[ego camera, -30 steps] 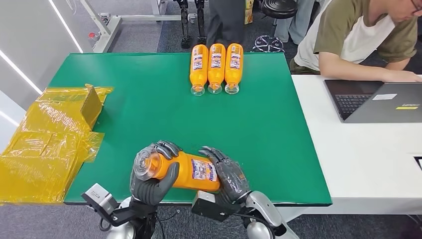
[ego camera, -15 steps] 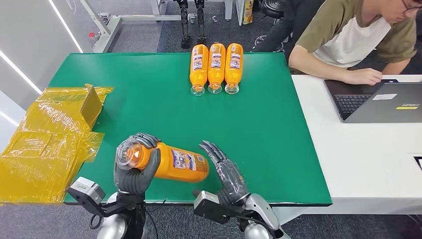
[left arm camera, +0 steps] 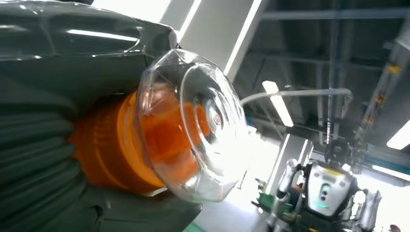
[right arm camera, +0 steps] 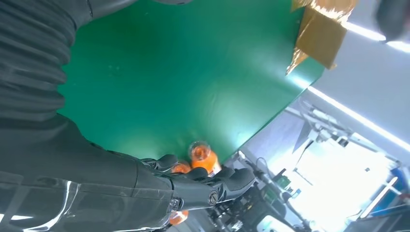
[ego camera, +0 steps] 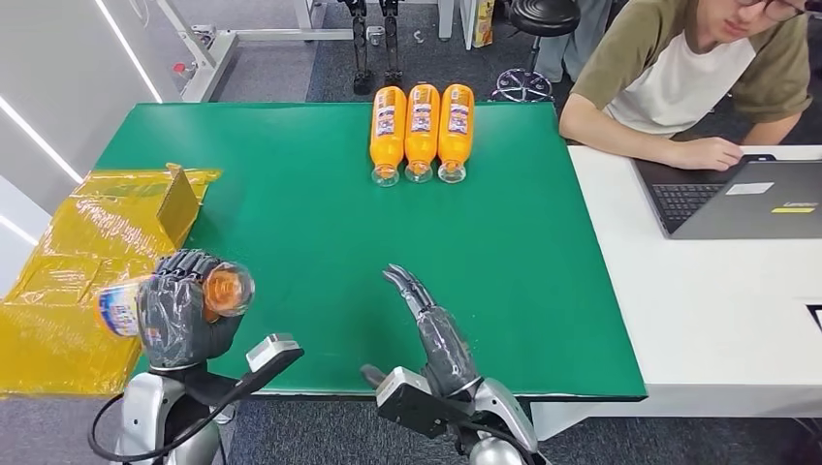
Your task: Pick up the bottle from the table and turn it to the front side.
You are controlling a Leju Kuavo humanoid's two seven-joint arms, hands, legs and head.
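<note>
At the left edge of the green table mat [ego camera: 320,232], beside crumpled yellow plastic wrapping [ego camera: 73,281], the left hand [ego camera: 179,315] is raised on its silver arm with its dark fingers [ego camera: 174,266] wrapped around an orange plastic drink bottle with a clear cap [ego camera: 184,298]. The bottle lies roughly level above the mat's near-left corner, its clear cap end pointing right and its labelled body jutting out past the hand over the wrapping. The left wrist view shows the grip from close up: the bottle's transparent domed cap and orange neck [left arm camera: 159,135] emerge from between the grey ribbed cover and thumb, with ceiling lights behind.

Toward the middle of the near edge, the right hand [ego camera: 431,325] holds nothing, palm edge-on and fingers extended and slightly spread, pointing away over the mat. The right wrist view looks along these fingers [right arm camera: 193,186] across bare green surface.

At the far edge, three matching orange bottles [ego camera: 422,131] lie side by side, touching. On the right, a seated person [ego camera: 698,82] rests a hand by a grey laptop [ego camera: 737,199] on a white table [ego camera: 717,320].
</note>
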